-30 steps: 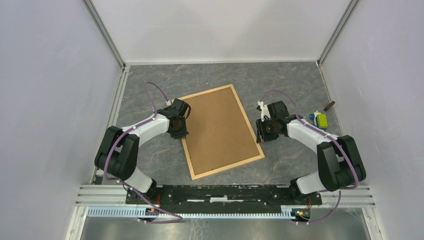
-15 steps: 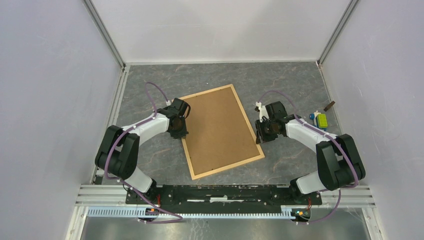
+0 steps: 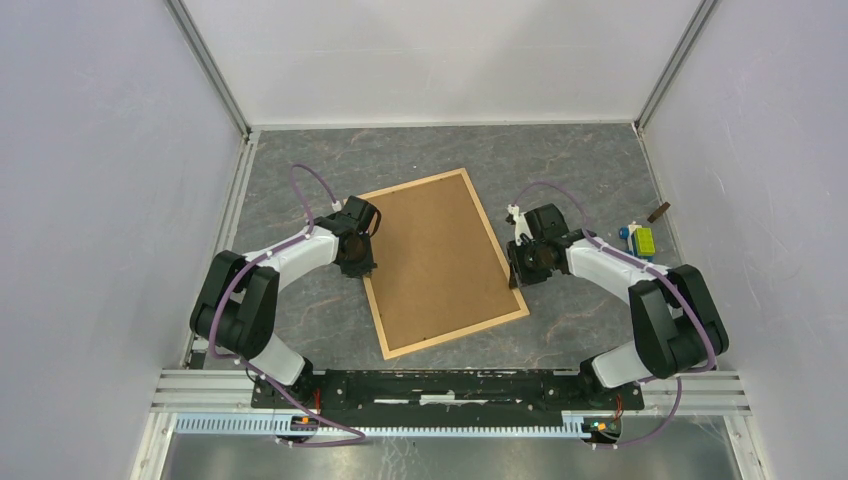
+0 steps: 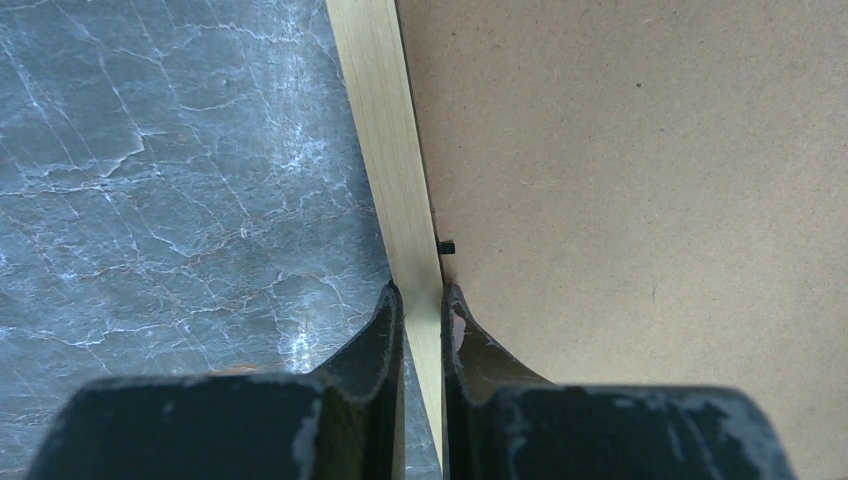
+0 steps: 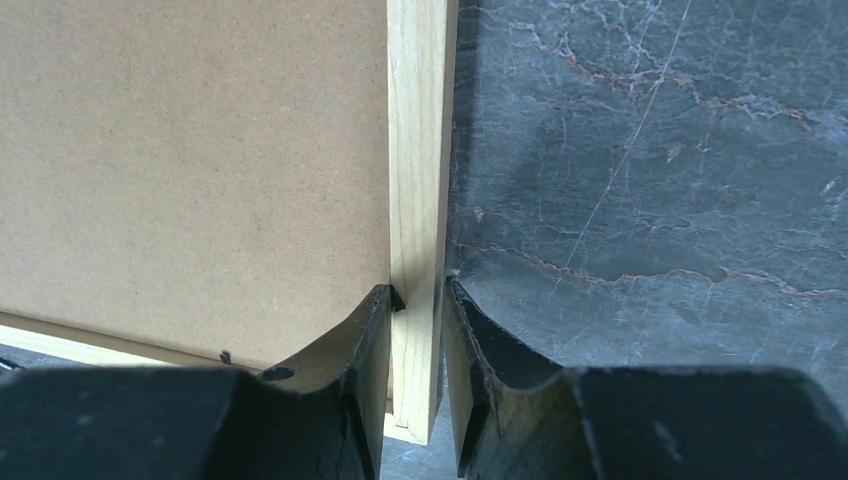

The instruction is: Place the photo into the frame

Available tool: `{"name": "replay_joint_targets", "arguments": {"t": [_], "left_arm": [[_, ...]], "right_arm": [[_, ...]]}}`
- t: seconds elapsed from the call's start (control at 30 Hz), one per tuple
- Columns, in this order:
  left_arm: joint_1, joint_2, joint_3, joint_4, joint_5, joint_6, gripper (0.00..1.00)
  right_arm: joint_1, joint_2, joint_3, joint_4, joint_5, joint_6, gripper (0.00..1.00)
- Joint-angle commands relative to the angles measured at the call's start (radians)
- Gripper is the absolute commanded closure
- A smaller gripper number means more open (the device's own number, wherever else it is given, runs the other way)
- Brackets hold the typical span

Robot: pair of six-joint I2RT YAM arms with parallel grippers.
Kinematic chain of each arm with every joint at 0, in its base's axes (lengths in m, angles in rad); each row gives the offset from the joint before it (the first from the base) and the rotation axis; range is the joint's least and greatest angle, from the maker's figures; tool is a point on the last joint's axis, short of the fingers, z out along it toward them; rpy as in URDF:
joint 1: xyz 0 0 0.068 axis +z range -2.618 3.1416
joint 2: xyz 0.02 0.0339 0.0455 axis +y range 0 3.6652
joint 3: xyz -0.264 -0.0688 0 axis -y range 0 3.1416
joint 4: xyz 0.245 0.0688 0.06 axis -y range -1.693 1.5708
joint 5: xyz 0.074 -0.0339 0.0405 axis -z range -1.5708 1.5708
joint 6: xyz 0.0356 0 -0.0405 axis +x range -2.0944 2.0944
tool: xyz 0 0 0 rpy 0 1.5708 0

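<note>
Left tool point(image 4: 420, 300) is clamped on one long rail and right tool point(image 5: 418, 295) is part-open astride the other long rail of the frame point(image 3: 458, 335), laid back-up on the desk point(image 3: 590, 170) with its brown board point(image 3: 440, 260) fitted. No photo is seen. Left tool holds the frame still while right tool works at a small black tab on its rail.

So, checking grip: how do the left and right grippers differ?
The left gripper holds the frame's left rail near mid-length; the right gripper, part open, straddles the right rail by its near corner. The backing board lies under the left gripper's right finger but the right gripper's left finger. Only the left clamps wood.
</note>
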Motion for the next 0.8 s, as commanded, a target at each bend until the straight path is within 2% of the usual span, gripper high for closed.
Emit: {"name": "replay_joint_targets", "arguments": {"t": [0.0,0.27,0.37,0.43,0.57,0.67,0.77], "left_arm": [[0.002,0.023,-0.020,0.010,-0.014,0.042,0.98],[0.001,0.012,-0.045,0.021,0.000,0.018,0.98],[0.001,0.012,-0.049,0.023,0.008,0.017,0.98],[0.000,0.011,-0.049,0.023,0.008,0.018,0.98],[0.001,0.011,-0.046,0.023,0.017,0.026,0.98],[0.000,0.009,-0.046,0.024,0.023,0.031,0.98],[0.000,0.003,-0.046,0.024,0.026,0.034,0.98]], "right_arm": [[0.020,0.078,-0.063,0.011,0.176,0.012,0.69],[0.072,0.146,-0.145,0.092,0.265,0.072,0.69],[0.078,0.138,-0.120,0.100,0.179,0.059,0.65],[0.072,0.077,-0.070,0.104,0.080,0.049,0.60],[0.024,0.007,0.098,0.062,0.071,0.034,0.51],[-0.009,0.072,0.203,0.023,0.052,0.007,0.51],[-0.020,0.131,0.273,0.027,0.048,0.008,0.56]]}}
